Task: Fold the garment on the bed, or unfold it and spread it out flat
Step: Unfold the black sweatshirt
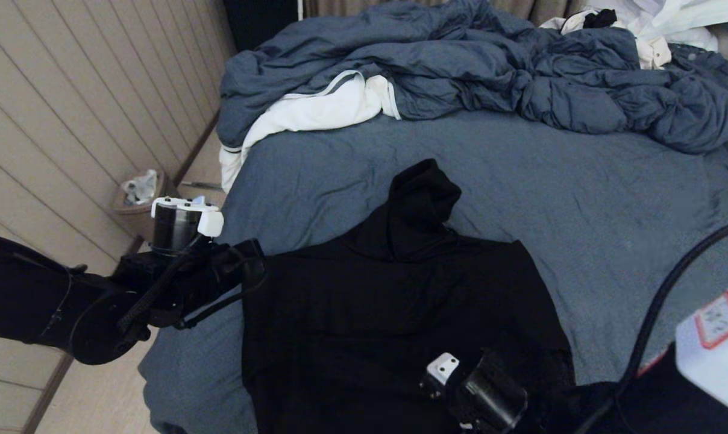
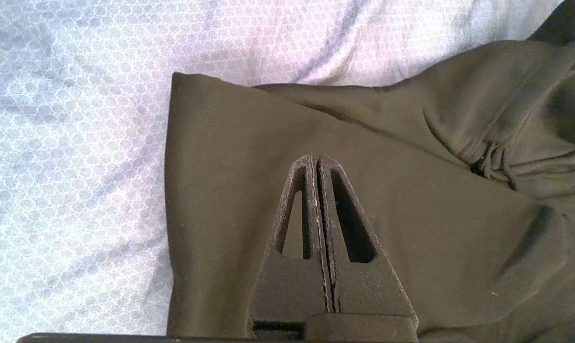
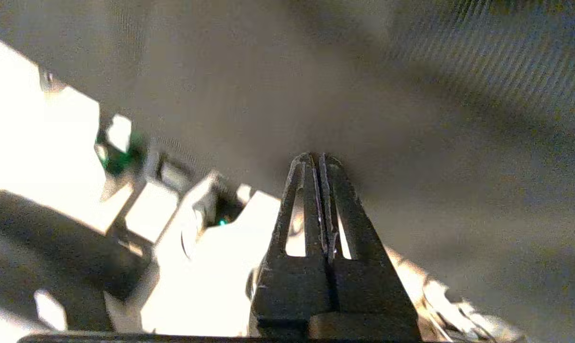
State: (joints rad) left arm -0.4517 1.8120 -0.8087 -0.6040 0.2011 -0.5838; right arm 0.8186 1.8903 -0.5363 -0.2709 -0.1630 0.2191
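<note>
The garment [image 1: 400, 313], a black hooded sweatshirt, lies folded on the near part of the bed [image 1: 581, 199], its hood pointing away from me. My left gripper [image 2: 317, 159] is shut with nothing between its fingers. It hovers over the garment's folded left corner [image 2: 221, 143], seen in the head view at the garment's left edge [image 1: 258, 268]. My right gripper [image 3: 317, 156] is shut with nothing between its fingers. In the head view only the right arm's wrist [image 1: 478, 395] shows, at the garment's near right hem.
A crumpled blue-grey duvet [image 1: 490, 66] with white lining [image 1: 322, 108] fills the far side of the bed, with white clothing [image 1: 659, 24] behind it. A panelled wall [image 1: 69, 120] and a small waste bin [image 1: 138, 205] stand left. A black cable [image 1: 671, 289] crosses at right.
</note>
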